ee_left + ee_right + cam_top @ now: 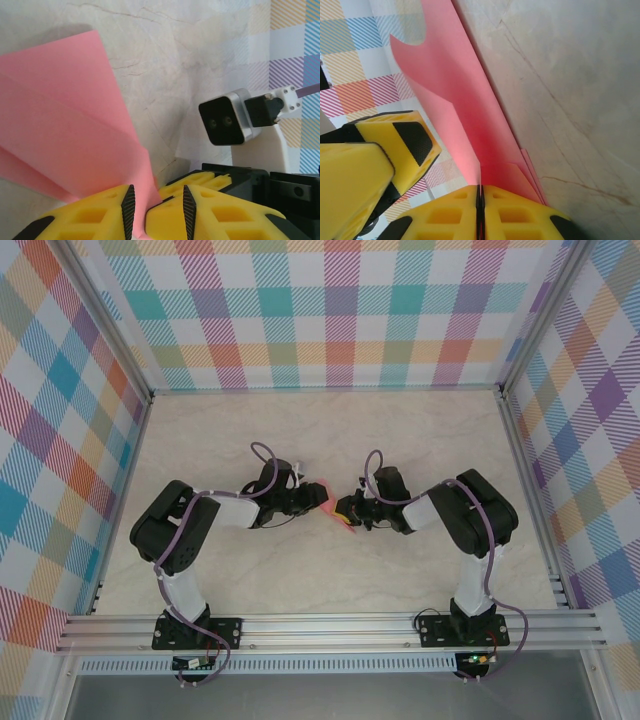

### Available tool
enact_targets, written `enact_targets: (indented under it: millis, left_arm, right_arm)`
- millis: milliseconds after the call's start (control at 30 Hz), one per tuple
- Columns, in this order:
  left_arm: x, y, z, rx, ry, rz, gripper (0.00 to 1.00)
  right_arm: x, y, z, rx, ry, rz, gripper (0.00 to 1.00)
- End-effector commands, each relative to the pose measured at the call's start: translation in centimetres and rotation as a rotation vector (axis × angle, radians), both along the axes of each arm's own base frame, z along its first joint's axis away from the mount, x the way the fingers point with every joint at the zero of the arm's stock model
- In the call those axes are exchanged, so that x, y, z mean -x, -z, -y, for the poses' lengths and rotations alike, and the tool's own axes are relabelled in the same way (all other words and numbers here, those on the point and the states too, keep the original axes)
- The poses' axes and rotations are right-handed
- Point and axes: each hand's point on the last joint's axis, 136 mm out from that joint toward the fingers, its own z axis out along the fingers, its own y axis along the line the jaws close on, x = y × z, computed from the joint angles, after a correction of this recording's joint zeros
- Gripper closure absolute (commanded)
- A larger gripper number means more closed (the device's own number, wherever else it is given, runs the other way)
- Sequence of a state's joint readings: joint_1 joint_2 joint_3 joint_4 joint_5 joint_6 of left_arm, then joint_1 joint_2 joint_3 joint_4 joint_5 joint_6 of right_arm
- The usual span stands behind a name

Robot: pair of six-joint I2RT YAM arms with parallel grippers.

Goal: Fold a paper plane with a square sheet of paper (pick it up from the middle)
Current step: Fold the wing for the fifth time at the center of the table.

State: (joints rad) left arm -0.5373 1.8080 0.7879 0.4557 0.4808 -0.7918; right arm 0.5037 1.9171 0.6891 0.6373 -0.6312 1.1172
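The salmon-pink sheet of paper [329, 503], folded into long layered flaps, hangs above the table between my two grippers at mid-table. My right gripper [351, 511] is shut on it. In the right wrist view the yellow fingertips [445, 215] are pressed together at the gripper [480, 192] with the paper [455, 90] rising from the seam. My left gripper [316, 502] faces it from the left. In the left wrist view its jaws [156, 197] stand apart, and a flap of the paper [65, 125] runs down between them beside the left pad [128, 205].
The marble-look table [330, 430] is walled by checked panels on three sides. A metal rail [330, 625] carries both arm bases at the near edge. The right arm's wrist camera [225, 120] sits close to my left gripper. One left finger [410, 145] stands just left of the right fingertips.
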Motion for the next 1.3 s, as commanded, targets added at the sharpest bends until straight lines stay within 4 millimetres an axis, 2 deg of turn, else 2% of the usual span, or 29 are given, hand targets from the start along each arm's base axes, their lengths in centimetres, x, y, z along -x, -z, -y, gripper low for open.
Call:
enact_targets:
  millis: [0,167,567,900,1267]
  left_arm:
    - [0.4,-0.9,0.6,0.013,0.033,0.043,0.66]
    - [0.2,0.5,0.5,-0.02,0.018,-0.005,0.69]
    - [-0.1,1.9,0.0,-0.069,-0.007,-0.041,0.72]
    - [-0.2,2.8,-0.3,-0.097,-0.027,-0.069,0.73]
    - [-0.5,2.9,-0.2,-0.097,-0.041,-0.081,0.74]
  right_arm:
    - [0.6,2.2,0.6,0.056,-0.002,-0.058,0.9]
    - [0.5,2.3,0.6,0.06,-0.005,-0.06,0.89]
    - [0.7,1.9,0.3,0.056,-0.037,-0.056,0.84]
    - [0.6,0.0,0.0,0.056,-0.09,0.002,0.78]
    - [0.7,-1.6,1.0,0.145,-0.134,0.132,0.67]
